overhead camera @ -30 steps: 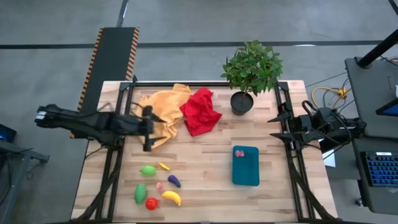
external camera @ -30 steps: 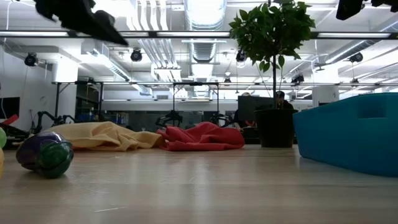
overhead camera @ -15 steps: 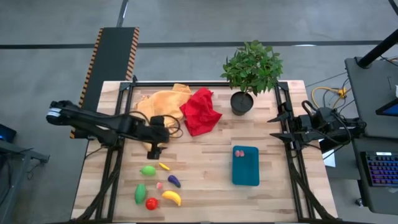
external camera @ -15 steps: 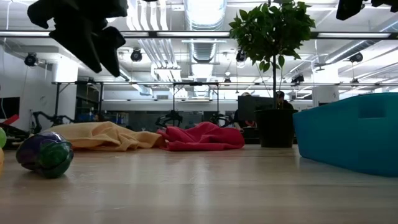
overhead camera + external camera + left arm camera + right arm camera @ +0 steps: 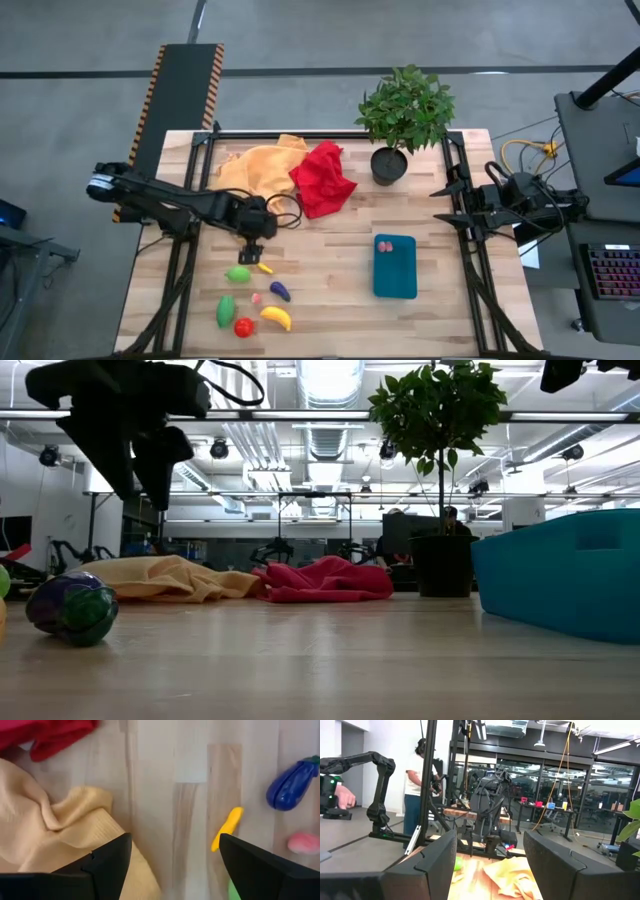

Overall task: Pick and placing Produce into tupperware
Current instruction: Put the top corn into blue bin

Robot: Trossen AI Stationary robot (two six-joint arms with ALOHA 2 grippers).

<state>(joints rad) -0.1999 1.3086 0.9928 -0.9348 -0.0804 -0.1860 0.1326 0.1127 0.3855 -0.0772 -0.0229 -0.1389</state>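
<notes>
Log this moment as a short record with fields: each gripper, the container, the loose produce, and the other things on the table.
left gripper: open, empty, above the table just behind the produce cluster
right gripper: open, parked at the table's right edge
tupperware: right of centre, two small pink bits inside
loose produce: small yellow piece, eggplant, banana, tomato, two green pieces
other: orange-yellow cloth, red cloth, potted plant

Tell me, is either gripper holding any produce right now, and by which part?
Nothing is held. The left gripper hangs open above the table near the small yellow piece, with nothing between its fingers. The right gripper waits open at the table's right edge.
</notes>
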